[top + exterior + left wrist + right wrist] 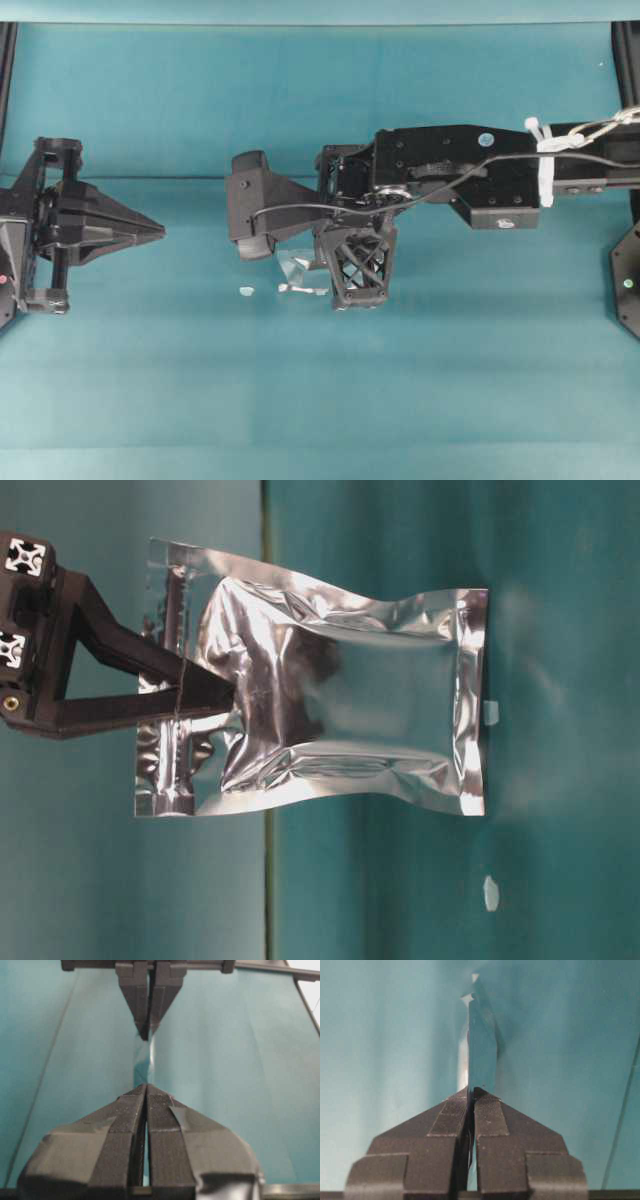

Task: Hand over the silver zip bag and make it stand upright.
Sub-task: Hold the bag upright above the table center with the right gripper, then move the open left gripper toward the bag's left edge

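1. Overhead: left gripper (160, 232) sits at nine o'clock, pinched closed with nothing in it; right gripper (300, 280) reaches to centre.
2. Table-level: silver zip bag (340, 695) hangs clamped near its zip strip, bottom edge against the teal table (560, 630).
3. Right wrist: jaws tight on the bag's edge at twelve o'clock.

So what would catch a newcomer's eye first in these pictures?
The shiny silver bag, filling the table-level view, pinched at one end by the right gripper with jaws shut. Overhead, the left gripper sits apart at the left, jaws shut and holding nothing, over the teal table.
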`<move>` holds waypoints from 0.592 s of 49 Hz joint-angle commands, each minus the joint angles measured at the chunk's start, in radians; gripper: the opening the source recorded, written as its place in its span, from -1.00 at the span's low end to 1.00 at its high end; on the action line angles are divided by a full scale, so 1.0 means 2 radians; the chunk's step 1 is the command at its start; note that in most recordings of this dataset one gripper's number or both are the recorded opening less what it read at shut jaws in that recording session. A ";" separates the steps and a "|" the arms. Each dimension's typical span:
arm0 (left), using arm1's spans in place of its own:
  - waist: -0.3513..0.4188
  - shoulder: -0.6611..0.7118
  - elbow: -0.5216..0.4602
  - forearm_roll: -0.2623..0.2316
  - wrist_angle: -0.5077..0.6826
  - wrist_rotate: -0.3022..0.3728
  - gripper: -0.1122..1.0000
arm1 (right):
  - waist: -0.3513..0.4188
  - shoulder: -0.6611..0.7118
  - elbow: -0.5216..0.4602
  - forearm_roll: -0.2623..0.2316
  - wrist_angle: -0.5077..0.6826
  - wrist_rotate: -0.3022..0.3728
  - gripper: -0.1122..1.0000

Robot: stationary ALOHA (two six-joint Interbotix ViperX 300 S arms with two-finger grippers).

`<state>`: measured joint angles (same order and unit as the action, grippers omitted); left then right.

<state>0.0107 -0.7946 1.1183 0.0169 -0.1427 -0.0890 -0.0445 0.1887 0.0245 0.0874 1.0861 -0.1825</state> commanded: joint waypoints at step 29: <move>-0.011 0.079 0.025 0.001 -0.060 -0.051 0.81 | 0.002 0.002 -0.005 -0.001 -0.008 -0.002 -0.76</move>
<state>-0.0077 -0.6780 1.1674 0.0153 -0.2071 -0.1887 -0.0445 0.1994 0.0245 0.0874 1.0753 -0.1825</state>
